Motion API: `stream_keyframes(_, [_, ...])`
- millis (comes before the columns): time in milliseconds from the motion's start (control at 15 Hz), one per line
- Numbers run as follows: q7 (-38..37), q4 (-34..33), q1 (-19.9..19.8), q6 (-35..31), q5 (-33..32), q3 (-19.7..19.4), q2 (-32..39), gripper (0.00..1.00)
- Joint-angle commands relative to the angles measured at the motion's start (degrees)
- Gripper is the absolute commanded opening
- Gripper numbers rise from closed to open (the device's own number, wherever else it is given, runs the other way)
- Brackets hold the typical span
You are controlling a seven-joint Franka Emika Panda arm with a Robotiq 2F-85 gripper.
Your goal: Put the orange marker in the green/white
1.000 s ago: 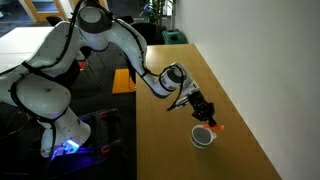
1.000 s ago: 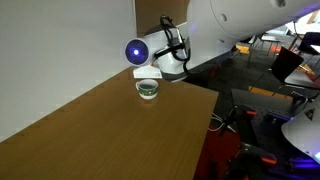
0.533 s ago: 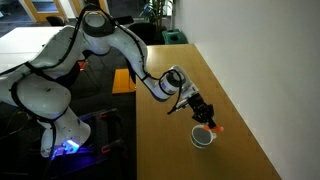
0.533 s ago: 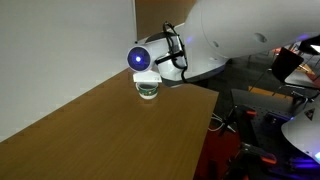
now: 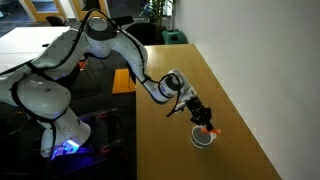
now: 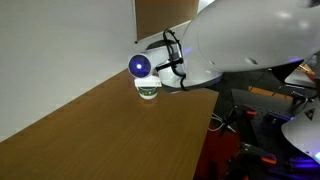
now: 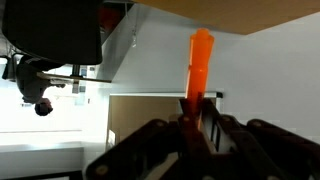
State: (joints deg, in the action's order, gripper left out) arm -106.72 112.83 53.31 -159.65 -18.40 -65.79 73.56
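Note:
The orange marker (image 7: 200,65) is clamped between my gripper's fingers (image 7: 197,112) and sticks out past them in the wrist view. In an exterior view the gripper (image 5: 205,123) hangs just above the white cup with a dark greenish inside (image 5: 203,138), and the marker's orange end (image 5: 212,129) shows at the cup's rim. In an exterior view the cup (image 6: 148,89) stands on the wooden table, with the arm's wrist close behind it. Whether the marker touches the cup cannot be told.
The long wooden table (image 5: 170,140) runs along a white wall (image 6: 60,40); the cup stands near the wall. The robot base (image 5: 55,110) and office desks stand beyond the table's edge. Cables and equipment (image 6: 265,120) lie on the floor.
The arm has lowered and moved the gripper with the marker closer over the cup. The cup has not moved.

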Motion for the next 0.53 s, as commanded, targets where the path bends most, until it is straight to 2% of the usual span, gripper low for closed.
stream_keyframes(0, [3.4, -0.9, -0.7, -1.2, 1.9, 0.6, 0.7, 0.04])
stream_keyframes(200, [4.6, -1.4, -0.9, -1.1, 2.4, 1.2, 0.9, 0.04])
stream_keyframes(267, [4.8, -1.5, -0.9, -1.2, 2.6, 1.3, 1.0, 0.43])
stream_keyframes(333, [4.9, -1.6, -0.9, -1.2, 2.7, 1.2, 1.2, 0.44])
stream_keyframes(467, [5.3, -1.7, -0.8, -1.3, 2.9, 1.2, 1.4, 0.57])
